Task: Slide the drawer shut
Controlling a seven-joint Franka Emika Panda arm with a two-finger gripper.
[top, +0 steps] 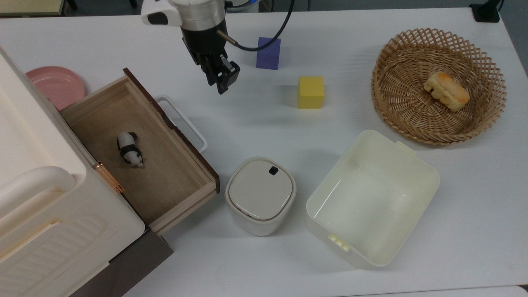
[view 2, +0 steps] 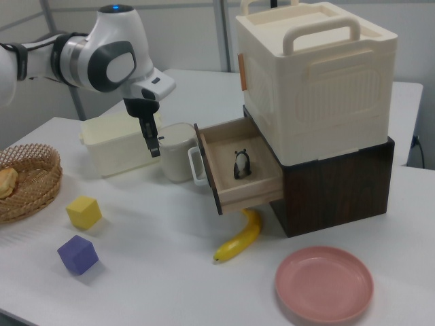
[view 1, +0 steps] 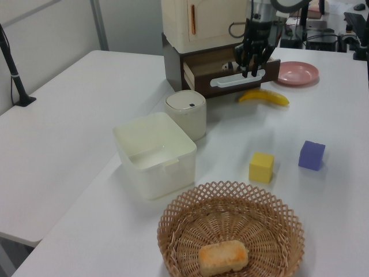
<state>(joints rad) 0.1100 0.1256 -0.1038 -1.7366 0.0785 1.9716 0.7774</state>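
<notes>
Top view: drawer (top: 145,163) stood pulled out from cabinet (top: 37,214) at table (top: 264,123) edge, front panel running diagonally, white handle (top: 182,122) lying below-left of gripper (top: 221,84), well apart, jaws drawn together, nothing held.

Bright, even overhead light is flooding the white table (top: 453,231), casting soft faint shadows; mild glare is whitening the tabletop.
</notes>
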